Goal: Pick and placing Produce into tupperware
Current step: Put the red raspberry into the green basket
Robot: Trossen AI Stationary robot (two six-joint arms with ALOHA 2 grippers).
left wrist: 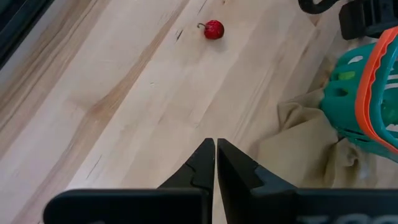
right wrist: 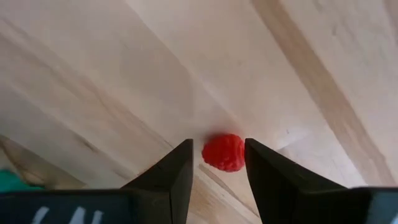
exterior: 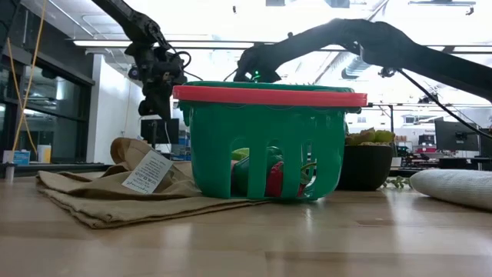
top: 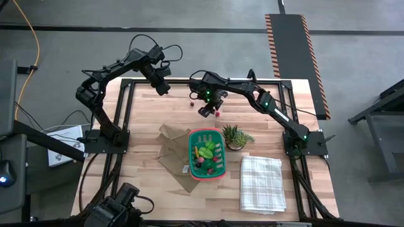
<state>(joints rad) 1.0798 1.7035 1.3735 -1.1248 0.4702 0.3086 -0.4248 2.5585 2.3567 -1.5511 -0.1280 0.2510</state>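
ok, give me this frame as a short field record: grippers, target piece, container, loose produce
right gripper: part shut, low over the table, fingers either side of a red berry; no grip seen yet
left gripper: shut, empty, raised above bare wood
container: teal basket with orange rim, on the edge of the brown cloth, already holding green and red pieces
loose produce: small red ball with stem on the table
nearby: potted plant, checked cloth

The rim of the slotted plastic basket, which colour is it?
Orange-red, above a teal-green body; the rim of the slotted plastic basket shows best in the low view.
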